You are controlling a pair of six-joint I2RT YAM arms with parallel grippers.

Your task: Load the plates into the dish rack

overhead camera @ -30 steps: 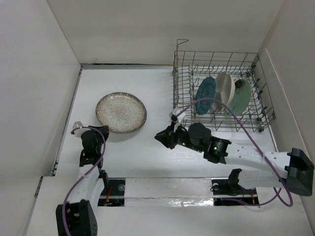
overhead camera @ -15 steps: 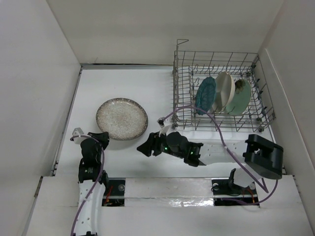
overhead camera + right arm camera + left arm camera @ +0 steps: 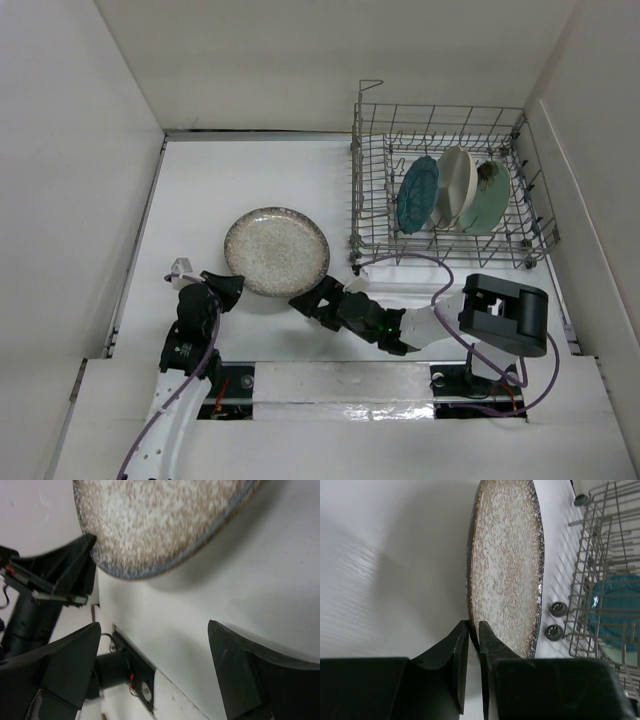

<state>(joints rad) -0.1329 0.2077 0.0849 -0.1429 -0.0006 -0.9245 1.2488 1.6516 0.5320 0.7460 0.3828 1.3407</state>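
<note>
The left gripper (image 3: 473, 628) clamps only the thin near rim of the speckled beige plate (image 3: 277, 251) held above the table (image 3: 250, 175), the right gripper (image 3: 312, 298) is spread open beside it, and the dish rack (image 3: 440, 107) stands farther right, so this shallow pinch could slip during the carry.

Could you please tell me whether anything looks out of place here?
Only the speckled beige plate: it is held above the table, outside the dish rack, its rim pinched by the left gripper. Nothing looks spilled or damaged.
</note>
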